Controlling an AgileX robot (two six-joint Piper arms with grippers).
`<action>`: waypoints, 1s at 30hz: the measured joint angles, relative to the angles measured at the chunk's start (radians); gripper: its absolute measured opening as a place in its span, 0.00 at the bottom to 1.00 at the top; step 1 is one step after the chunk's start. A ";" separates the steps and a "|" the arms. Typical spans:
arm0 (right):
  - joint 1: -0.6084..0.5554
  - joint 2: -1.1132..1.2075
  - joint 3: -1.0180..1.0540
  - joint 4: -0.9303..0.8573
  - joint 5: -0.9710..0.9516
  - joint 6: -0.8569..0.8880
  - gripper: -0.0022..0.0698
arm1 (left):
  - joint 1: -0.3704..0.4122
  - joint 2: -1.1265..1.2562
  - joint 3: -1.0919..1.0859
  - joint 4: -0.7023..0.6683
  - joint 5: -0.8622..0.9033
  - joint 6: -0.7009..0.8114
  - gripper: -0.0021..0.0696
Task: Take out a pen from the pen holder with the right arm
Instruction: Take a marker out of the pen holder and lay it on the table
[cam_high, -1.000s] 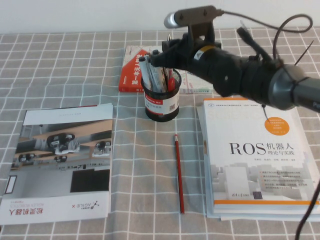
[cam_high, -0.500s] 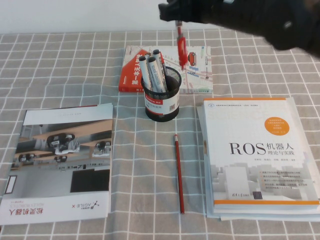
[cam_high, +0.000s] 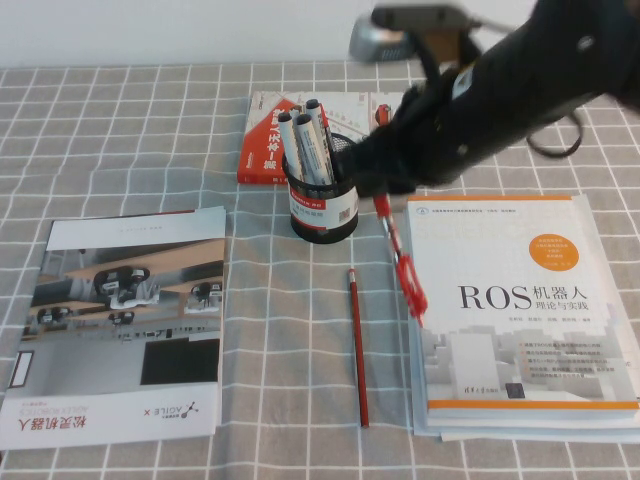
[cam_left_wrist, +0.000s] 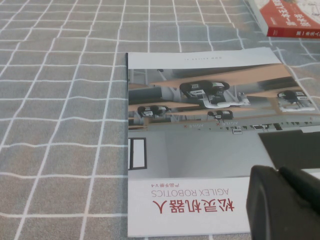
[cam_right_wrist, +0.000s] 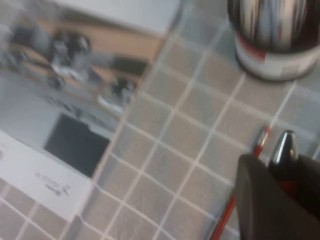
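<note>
Since red pen (cam_high: 402, 262) hangs clear of pen holder (cam_high: 322, 210), take-out reads as done.
Item 1: right gripper (cam_high: 385, 188), above cloth (cam_high: 150, 150) betw. pen holder and ROS book (cam_high: 520, 300), clamped on red pen's upper end; pen slants down twd book's edge. Grey markers (cam_high: 305, 140) stand in holder; red pencil (cam_high: 357, 345) lies on cloth. Outstanding, prob.: set-down & release. Item 2: left gripper (cam_left_wrist: 282, 205), low over brochure (cam_left_wrist: 200, 165); open/closed state cannot be told.

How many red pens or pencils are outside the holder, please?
2: a pen in the right pincer beside the holder; a pencil on the cloth. Others may be hidden. Left pincer: over the brochure.
</note>
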 joint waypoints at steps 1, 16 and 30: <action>0.000 0.021 0.000 0.003 0.006 0.003 0.11 | 0.000 0.000 0.000 0.000 0.000 0.000 0.02; -0.027 0.219 0.164 0.135 -0.273 0.007 0.11 | 0.000 0.000 0.000 0.000 0.000 0.000 0.02; -0.029 0.313 0.166 0.179 -0.292 0.011 0.14 | 0.000 0.000 0.000 0.000 0.000 0.000 0.02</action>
